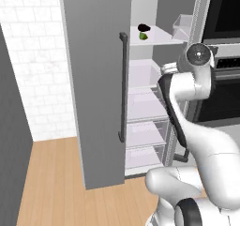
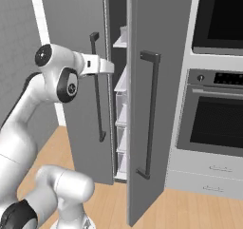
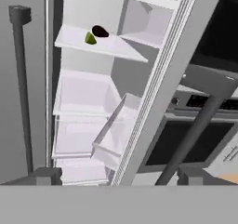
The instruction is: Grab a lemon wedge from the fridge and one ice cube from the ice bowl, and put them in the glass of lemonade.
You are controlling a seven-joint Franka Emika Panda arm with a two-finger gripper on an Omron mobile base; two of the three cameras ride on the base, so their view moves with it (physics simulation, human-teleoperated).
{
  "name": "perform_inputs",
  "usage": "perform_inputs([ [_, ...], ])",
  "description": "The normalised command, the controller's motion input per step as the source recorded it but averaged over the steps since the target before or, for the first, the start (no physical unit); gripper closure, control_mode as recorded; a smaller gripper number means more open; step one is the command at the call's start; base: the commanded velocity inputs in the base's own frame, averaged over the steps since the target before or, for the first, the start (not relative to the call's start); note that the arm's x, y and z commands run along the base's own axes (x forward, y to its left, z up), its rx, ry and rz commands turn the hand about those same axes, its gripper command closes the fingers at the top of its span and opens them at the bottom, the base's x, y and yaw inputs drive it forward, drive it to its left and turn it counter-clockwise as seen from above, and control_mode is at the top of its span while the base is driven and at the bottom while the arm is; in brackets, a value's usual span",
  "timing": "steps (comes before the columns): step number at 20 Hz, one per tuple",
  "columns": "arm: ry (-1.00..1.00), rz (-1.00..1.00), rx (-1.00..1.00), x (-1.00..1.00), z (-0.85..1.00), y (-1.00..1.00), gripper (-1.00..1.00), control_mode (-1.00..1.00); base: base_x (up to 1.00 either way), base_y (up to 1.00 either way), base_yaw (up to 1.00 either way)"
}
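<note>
Gripper (image 3: 114, 176) jaws stand wide apart with nothing between them, the dark tips well above the lowest drawers of the fridge (image 3: 88, 121). Well beyond them, on an upper white shelf (image 3: 100, 44), lies the lemon wedge (image 3: 90, 38), touching a small black lump (image 3: 100, 31). Of the two fridge doors only the right stands open, their long dark bar handles (image 1: 123, 86) facing the room. A built-in oven (image 2: 216, 116) sits to the right, over a wooden floor (image 1: 51, 183), with white tiled wall (image 1: 35, 56) at left. Bent at the elbow, the arm (image 1: 180, 91) reaches forward between the doors.
</note>
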Motion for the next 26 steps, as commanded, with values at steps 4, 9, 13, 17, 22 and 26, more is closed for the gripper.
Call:
perform_inputs([
  [4,0.32,-0.31,-0.51,0.86,-0.01,0.68,-1.0,-1.0,0.0,0.0,0.0],
  [9,0.23,-0.25,-0.22,0.52,-0.01,-0.05,-1.0,-1.0,0.0,0.0,0.0],
  [13,0.19,-0.12,0.02,0.53,-0.05,-0.39,-1.0,-1.0,0.0,0.0,0.0],
  [17,0.31,-0.13,-0.01,0.9,-0.43,-0.29,-1.0,-1.0,0.0,0.0,0.0],
  [22,0.18,-0.07,-0.1,0.42,-0.37,-0.02,-1.0,-1.0,0.0,0.0,0.0],
  [26,0.05,-0.12,-0.05,-0.09,-0.26,-0.35,-1.0,-1.0,0.0,0.0,0.0],
])
